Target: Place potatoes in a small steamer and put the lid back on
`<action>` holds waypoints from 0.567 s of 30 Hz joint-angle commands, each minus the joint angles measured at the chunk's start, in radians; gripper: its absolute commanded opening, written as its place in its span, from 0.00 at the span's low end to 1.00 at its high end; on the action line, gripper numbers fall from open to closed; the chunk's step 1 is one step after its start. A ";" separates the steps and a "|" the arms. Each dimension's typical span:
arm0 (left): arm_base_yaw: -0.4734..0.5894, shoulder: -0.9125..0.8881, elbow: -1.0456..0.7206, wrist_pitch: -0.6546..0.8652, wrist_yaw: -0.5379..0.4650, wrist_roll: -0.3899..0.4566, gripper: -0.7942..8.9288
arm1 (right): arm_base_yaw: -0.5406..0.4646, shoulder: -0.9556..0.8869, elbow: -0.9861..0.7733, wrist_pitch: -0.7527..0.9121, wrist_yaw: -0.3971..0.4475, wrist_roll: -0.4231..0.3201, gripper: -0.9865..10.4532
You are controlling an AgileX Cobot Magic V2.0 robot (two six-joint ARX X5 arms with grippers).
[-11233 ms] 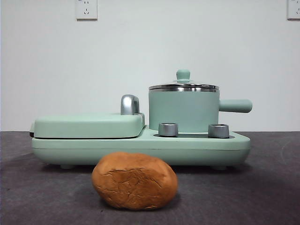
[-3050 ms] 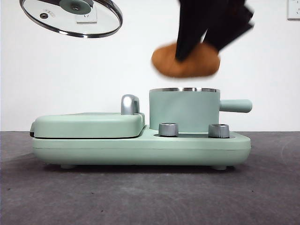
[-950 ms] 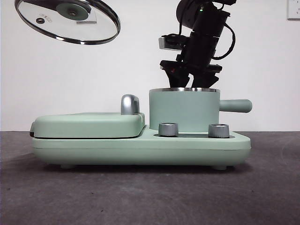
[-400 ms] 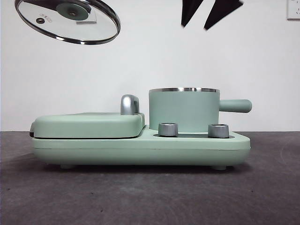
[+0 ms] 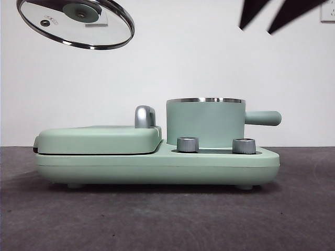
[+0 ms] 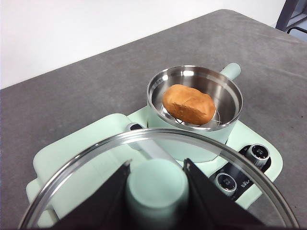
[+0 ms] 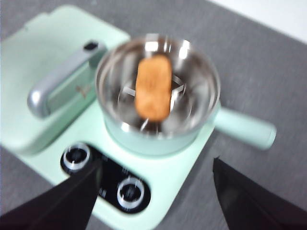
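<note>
The left end effector (image 6: 156, 191) grips the mint-green knob of the lid (image 5: 76, 23), holding it tilted, high above the grill plate (image 5: 99, 138). The right end effector (image 5: 277, 14) hangs spread wide and empty above the small steamer (image 5: 205, 123). The potato (image 6: 188, 103) lies flat inside, its long axis roughly crosswise to the side handle (image 7: 244, 128).

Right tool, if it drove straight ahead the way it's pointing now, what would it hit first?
Probably the potato lying in the small steamer; the open right tool points down at it, though depth is unclear.
</note>
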 commanded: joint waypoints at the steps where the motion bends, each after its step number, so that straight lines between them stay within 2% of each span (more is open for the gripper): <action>1: -0.005 0.001 0.019 0.035 0.006 -0.007 0.10 | 0.006 -0.082 -0.097 0.039 0.001 0.048 0.40; 11: -0.032 0.019 0.019 0.060 0.045 -0.004 0.10 | 0.006 -0.386 -0.347 0.089 0.004 0.052 0.39; 17: -0.098 0.079 0.019 0.193 0.045 -0.004 0.10 | 0.006 -0.497 -0.377 0.059 0.003 0.053 0.39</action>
